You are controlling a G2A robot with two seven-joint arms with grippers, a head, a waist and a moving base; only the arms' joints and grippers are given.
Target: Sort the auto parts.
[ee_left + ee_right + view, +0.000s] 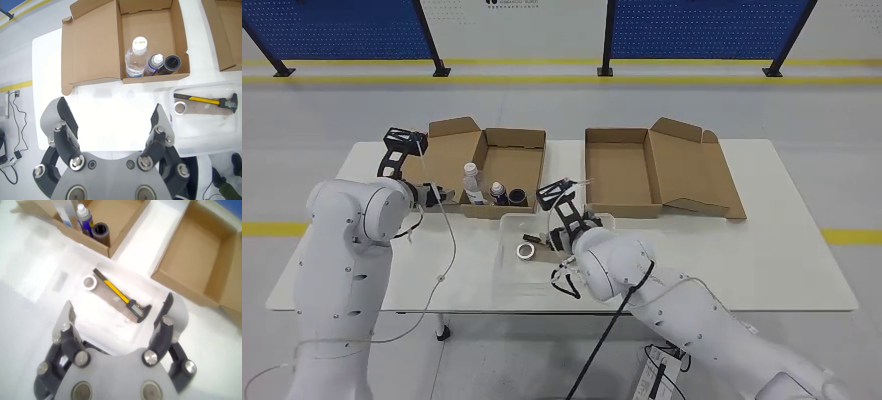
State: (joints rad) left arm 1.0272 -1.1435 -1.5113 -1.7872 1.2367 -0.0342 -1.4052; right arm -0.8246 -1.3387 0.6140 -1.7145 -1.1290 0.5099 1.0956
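When viewed from the top, shows the left gripper raised just beside the left cardboard box, near its opened flap. Places the right gripper over the clear bin on the white table, in front of the gap between that box and the right cardboard box. Finds a metal ring in the bin.

Through the left wrist view, reveals the left gripper released, jaws wide and holding nothing, above bare tabletop. Lines up a clear bottle, a spray can and a black tube upright along the left cardboard box's near wall, side by side. Notes a printed label band on the bottle and small marks on its white cap, too small to make out. Sets a digital caliper and the metal ring just beside each other in the clear bin.

Through the right wrist view, reveals the right gripper likewise released and empty, above the digital caliper with its yellow scale strip and grey display. Puts the metal ring by the beam's far end. Catches the spray can's blue-and-yellow label beside the black tube.
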